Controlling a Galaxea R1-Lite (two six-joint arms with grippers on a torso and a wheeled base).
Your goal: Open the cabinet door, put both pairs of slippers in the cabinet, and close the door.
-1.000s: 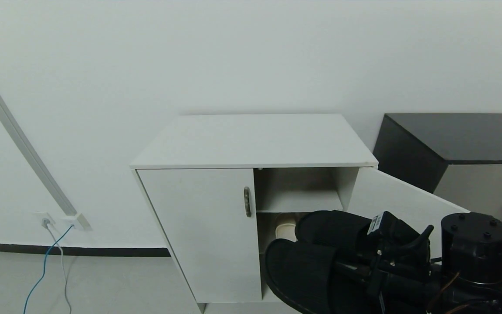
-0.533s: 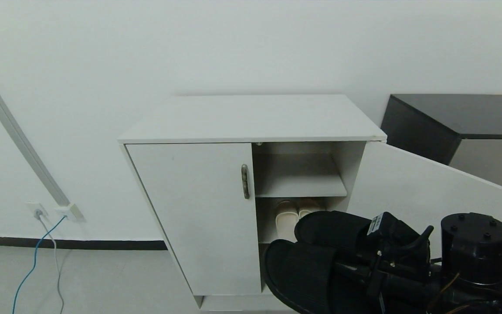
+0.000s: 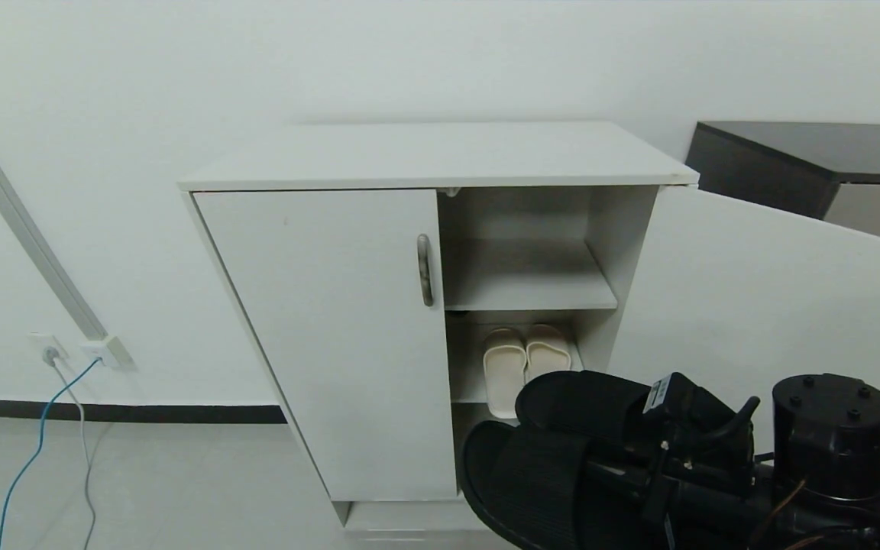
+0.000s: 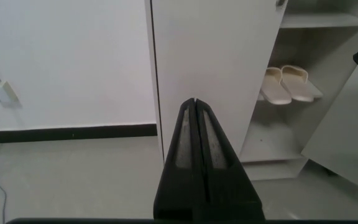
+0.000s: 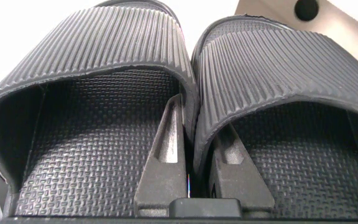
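Observation:
A white cabinet point(image 3: 440, 156) stands against the wall with its right door point(image 3: 761, 290) swung open and its left door point(image 3: 325, 336) closed. A cream pair of slippers point(image 3: 525, 359) rests on the middle shelf, also seen in the left wrist view point(image 4: 289, 84). My right gripper point(image 5: 194, 165) is shut on the black pair of slippers point(image 5: 185, 99), one finger inside each, holding their inner sides together. In the head view the black slippers point(image 3: 554, 451) hang in front of the cabinet's lower opening. My left gripper point(image 4: 196, 106) is shut and empty, in front of the closed left door.
The upper shelf point(image 3: 524, 286) is bare. A dark cabinet point(image 3: 814, 156) stands to the right behind the open door. A wall socket point(image 3: 46, 347) with blue and grey cables point(image 3: 27, 466) is at the left. Open floor point(image 3: 142, 489) lies left of the cabinet.
The head view has shifted: the cabinet now sits higher and nearer, so the cream slippers on the shelf have come into view. The right gripper still holds the black slippers.

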